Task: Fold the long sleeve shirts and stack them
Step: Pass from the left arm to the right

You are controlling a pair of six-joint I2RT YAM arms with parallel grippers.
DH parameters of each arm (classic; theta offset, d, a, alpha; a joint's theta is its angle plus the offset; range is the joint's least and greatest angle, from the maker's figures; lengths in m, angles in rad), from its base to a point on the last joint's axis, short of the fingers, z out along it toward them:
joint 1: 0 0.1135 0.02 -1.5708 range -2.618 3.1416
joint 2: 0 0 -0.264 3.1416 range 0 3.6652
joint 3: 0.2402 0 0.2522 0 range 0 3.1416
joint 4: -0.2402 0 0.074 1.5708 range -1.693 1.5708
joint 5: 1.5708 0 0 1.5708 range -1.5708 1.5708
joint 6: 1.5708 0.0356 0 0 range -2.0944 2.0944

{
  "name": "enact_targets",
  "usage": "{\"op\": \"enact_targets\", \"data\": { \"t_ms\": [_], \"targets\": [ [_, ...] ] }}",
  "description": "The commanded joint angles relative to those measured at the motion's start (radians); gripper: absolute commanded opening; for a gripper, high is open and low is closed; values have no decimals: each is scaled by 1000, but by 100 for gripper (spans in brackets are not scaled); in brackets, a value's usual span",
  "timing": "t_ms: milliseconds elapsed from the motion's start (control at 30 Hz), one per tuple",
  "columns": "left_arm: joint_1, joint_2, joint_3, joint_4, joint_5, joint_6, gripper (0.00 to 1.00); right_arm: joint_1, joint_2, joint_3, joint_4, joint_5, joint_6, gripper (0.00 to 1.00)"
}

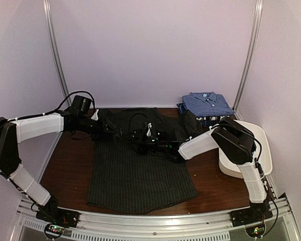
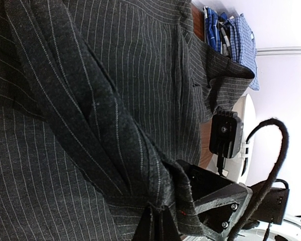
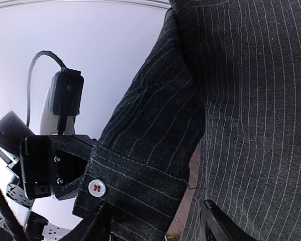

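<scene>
— Brown table (image 1: 70, 165), white walls (image 1: 140, 50). Shirts?
— Three: charcoal shirt (image 1: 135, 175) spread at centre, blue shirt (image 1: 206, 103) folded upper right on a navy one (image 1: 208, 120).
— Grippers?
— Two. The left gripper (image 2: 158, 226) clamps the cuff (image 3: 135, 186). The right gripper (image 3: 155, 228) has its jaws apart around it. Only the right wrist view shows the button (image 3: 97, 188).
— Tub (image 1: 263, 150)?
— One, at the right; its inside is mostly hidden.

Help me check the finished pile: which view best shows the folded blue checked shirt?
Top external: the folded blue checked shirt lies whole, far right. Left wrist catches only its edge; right wrist misses it.
</scene>
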Motion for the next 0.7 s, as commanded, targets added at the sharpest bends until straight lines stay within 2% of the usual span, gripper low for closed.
{"op": "enact_targets", "data": {
  "t_ms": [0,367,667],
  "targets": [
    [-7,-23,-14,40,18,-3,0,5,3,30,50,-2,23,60],
    [-22,-14,-53,76,35,-24,0,5,0,36,63,-8,20,46],
    [-22,-17,-58,73,34,-17,0,5,-20,16,22,-4,-33,15]
  ]
}}
